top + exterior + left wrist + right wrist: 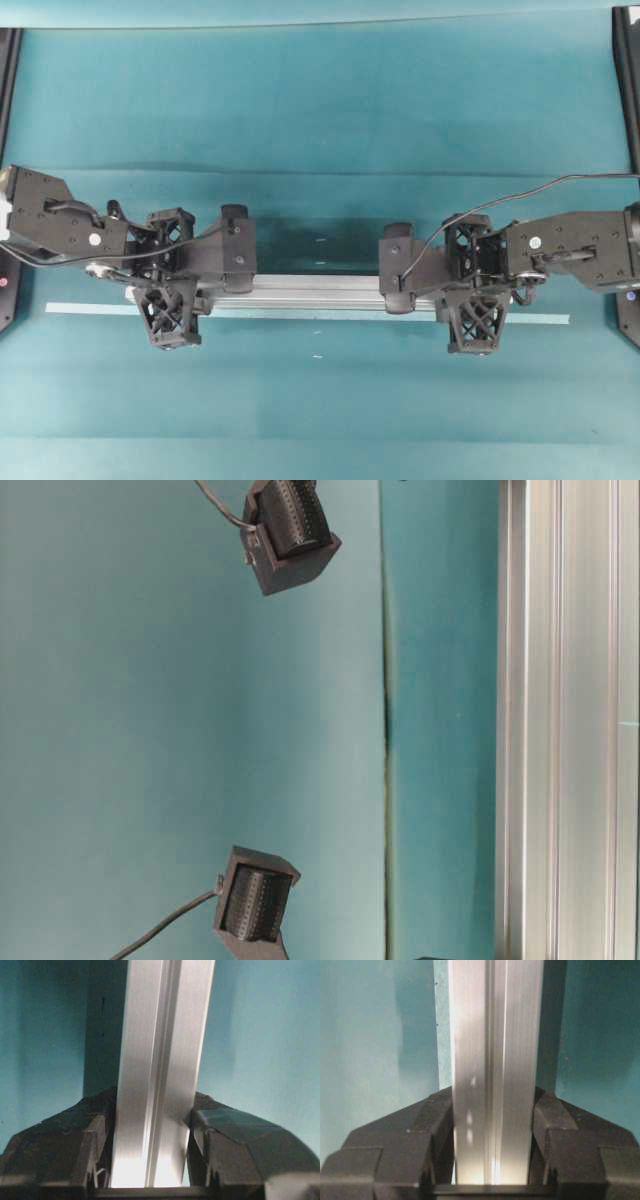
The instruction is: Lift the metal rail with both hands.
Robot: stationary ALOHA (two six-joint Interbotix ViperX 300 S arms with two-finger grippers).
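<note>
While clamped between both grippers | metal rail [315, 290] | left gripper [168, 270] | right gripper [473, 283]

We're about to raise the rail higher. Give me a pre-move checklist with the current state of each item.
1. Left claw shut on the metal rail: ok, both fingers press its sides.
2. Right claw shut on the rail: ok.
3. Grips spread toward opposite ends: ok.
4. Rail level between the claws: ok in the overhead view.
5. Rail clear of the table: cannot tell.
6. Tape strip free of the rail: cannot tell.
</note>
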